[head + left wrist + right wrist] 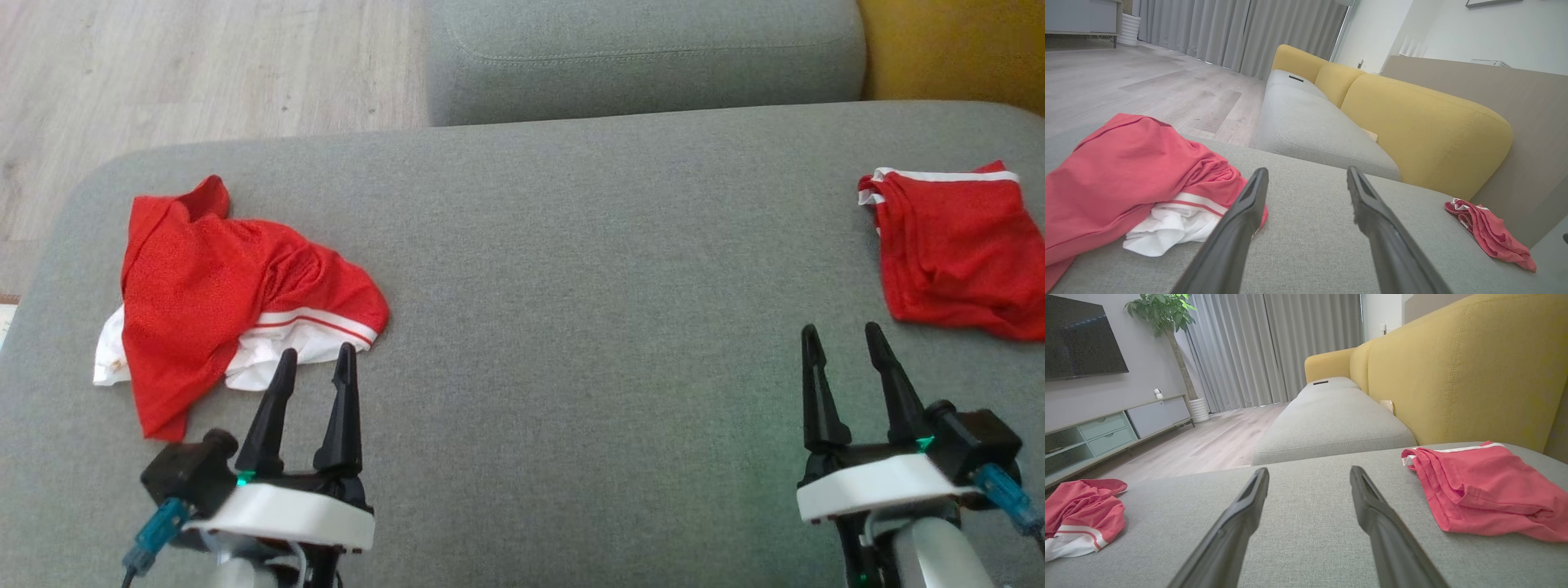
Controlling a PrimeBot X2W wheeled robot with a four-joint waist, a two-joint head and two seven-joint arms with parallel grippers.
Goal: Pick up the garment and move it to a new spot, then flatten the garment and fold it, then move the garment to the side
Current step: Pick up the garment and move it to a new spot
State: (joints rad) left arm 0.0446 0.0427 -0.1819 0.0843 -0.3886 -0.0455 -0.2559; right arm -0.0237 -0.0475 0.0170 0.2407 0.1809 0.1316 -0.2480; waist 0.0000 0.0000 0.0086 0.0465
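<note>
A crumpled red garment with white trim (212,286) lies at the left of the grey sofa seat (571,245); it is also in the left wrist view (1118,183) and the right wrist view (1081,514). My left gripper (318,351) hovers open just at its near right edge, fingers empty (1307,171). A second red garment with a white band (955,245), roughly folded, rests at the far right (1486,490) (1490,232). In front of and left of it stands my right gripper (841,328), open and holding nothing (1309,469).
Another grey seat cushion (645,57) adjoins the far edge, with the yellow backrest (955,49) to the right. Wooden floor (204,73) lies beyond the seat's far left edge. A TV cabinet (1106,428) and potted plant (1163,314) stand across the room.
</note>
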